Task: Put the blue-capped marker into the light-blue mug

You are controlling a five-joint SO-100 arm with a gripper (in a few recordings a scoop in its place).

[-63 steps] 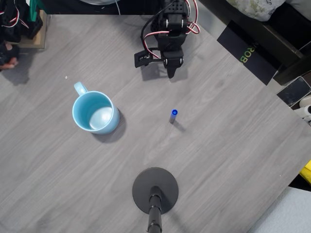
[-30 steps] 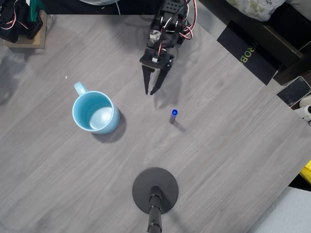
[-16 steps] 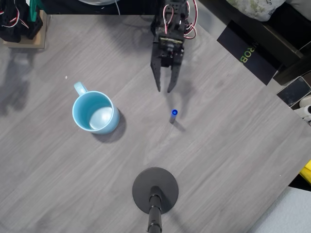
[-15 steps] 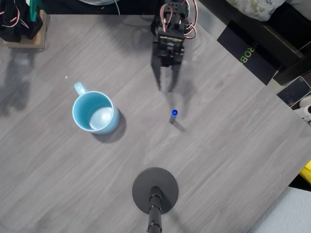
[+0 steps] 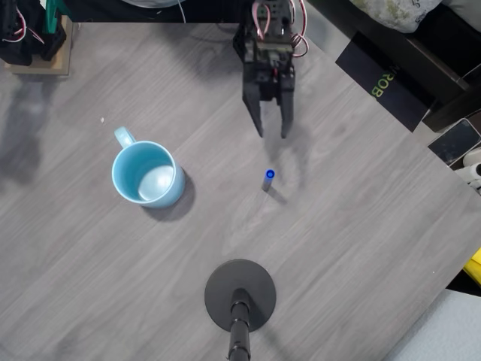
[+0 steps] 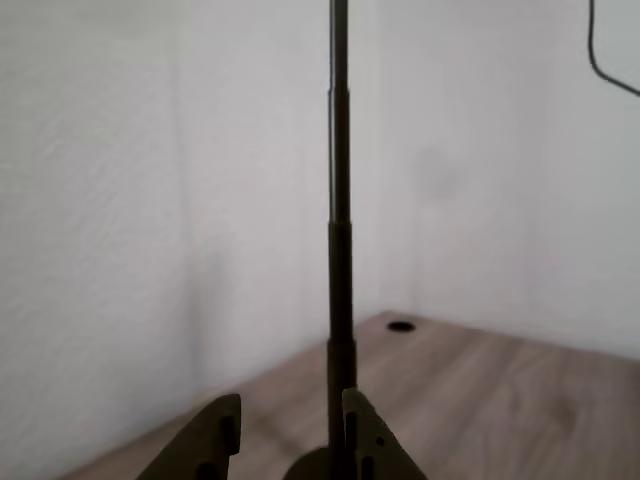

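Note:
The blue-capped marker (image 5: 268, 179) stands upright on the grey table, near the middle in the overhead view. The light-blue mug (image 5: 147, 174) sits to its left, mouth up, handle pointing up-left. My gripper (image 5: 273, 134) hangs above the table just above the marker in the picture, fingers pointing out roughly level, open with nothing between them. In the wrist view my gripper (image 6: 290, 412) shows as two fingertips at the bottom edge, apart, facing a thin black pole (image 6: 340, 230).
A black round stand base (image 5: 240, 295) with its pole sits at the lower middle of the table. A black box (image 5: 391, 81) lies off the table's upper right edge. A wooden block (image 5: 52, 53) with another arm is at the upper left corner.
My arm has swung from folded near the table's top edge out toward the marker. The gripper moved right and slightly down, and its fingers have spread apart. Marker and mug have not moved.

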